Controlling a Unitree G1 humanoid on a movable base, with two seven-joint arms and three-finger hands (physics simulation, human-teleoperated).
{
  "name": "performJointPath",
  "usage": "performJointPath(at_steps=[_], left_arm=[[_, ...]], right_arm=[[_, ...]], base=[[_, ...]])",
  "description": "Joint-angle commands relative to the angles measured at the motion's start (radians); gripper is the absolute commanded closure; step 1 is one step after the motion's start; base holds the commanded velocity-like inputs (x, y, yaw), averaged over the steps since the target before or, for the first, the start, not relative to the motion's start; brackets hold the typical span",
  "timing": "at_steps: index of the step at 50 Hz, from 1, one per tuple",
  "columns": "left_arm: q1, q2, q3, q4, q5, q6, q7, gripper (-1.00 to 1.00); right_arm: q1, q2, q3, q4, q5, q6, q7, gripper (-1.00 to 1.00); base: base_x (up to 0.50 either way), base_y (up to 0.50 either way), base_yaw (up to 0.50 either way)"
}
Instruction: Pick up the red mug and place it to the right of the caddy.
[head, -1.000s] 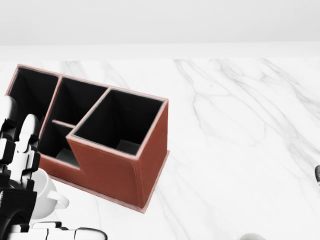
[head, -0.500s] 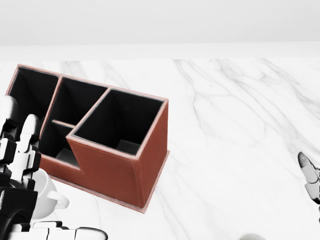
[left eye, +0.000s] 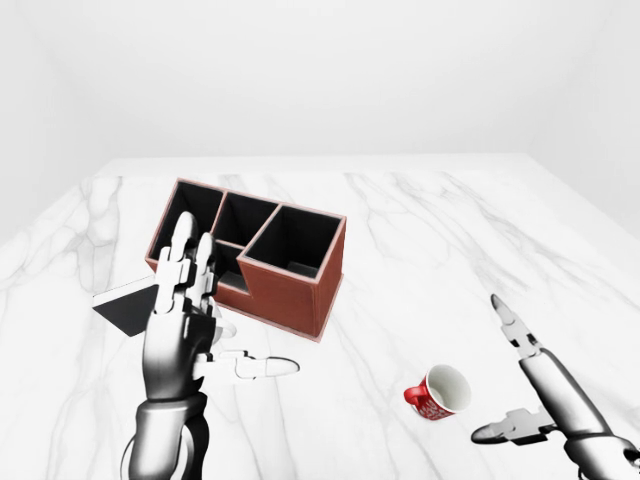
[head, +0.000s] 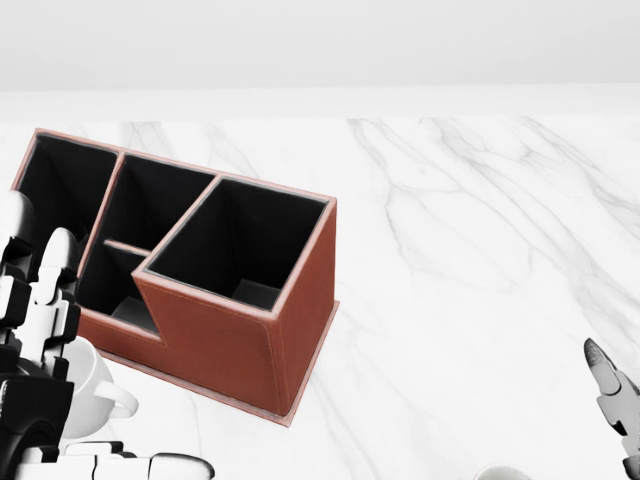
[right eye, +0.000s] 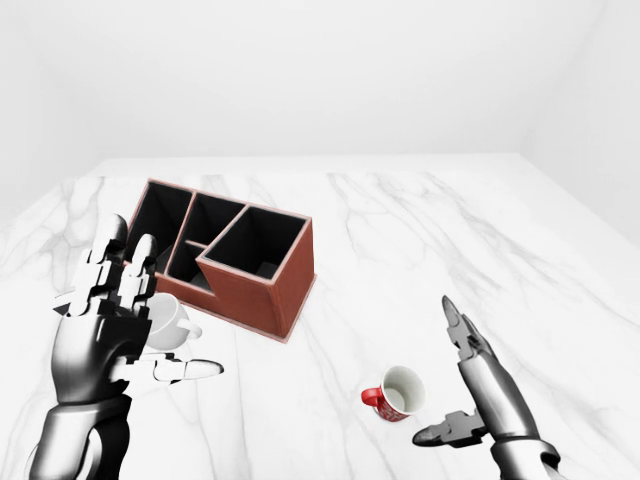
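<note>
— One red mug (left eye: 439, 392), lying on its side on the white marble table (left eye: 450, 250), near the bottom of the left-eye view. Glossy red outside, white inside, white lettering on the wall, too small to read. Mouth turned up and to the right, handle pointing left.

— And relative to the caddy (left eye: 262, 254)?

— Well apart, lower and to the right. Reddish-brown caddy, black inside, split into several open compartments.

— Hands?

— Right hand (left eye: 522, 385) just right of the mug, fingers spread wide, one straight up, thumb pointing left toward the mug. Not touching. Left hand (left eye: 190, 318) raised beside the caddy's left end, fingers extended and apart, holding nothing.

— Anything else?

— Behind the left hand, a white mug (right eye: 168, 322) and a flat dark card (left eye: 128, 306) on the marble.
</note>
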Motion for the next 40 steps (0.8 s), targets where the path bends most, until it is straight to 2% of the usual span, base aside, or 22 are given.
performJointPath(at_steps=[1, 29, 40], left_arm=[[0.0, 0.0, 0.002, -0.006, -0.001, 0.0, 0.0, -1.0], [-0.004, 0.0, 0.01, 0.006, -0.003, 0.0, -0.003, -1.0], [-0.002, -0.001, 0.001, 0.012, 0.0, 0.0, -0.001, -1.0]], right_arm=[[0.007, 0.001, 0.019, 0.019, -0.019, 0.0, 0.0, -1.0], [0.013, -0.017, 0.051, 0.114, -0.056, 0.0, 0.0, -1.0], [-0.006, -0.047, 0.082, 0.128, -0.087, 0.0, 0.0, -1.0]], base=[[0.0, 0.0, 0.0], [0.0, 0.0, 0.0], [0.0, 0.0, 0.0]])
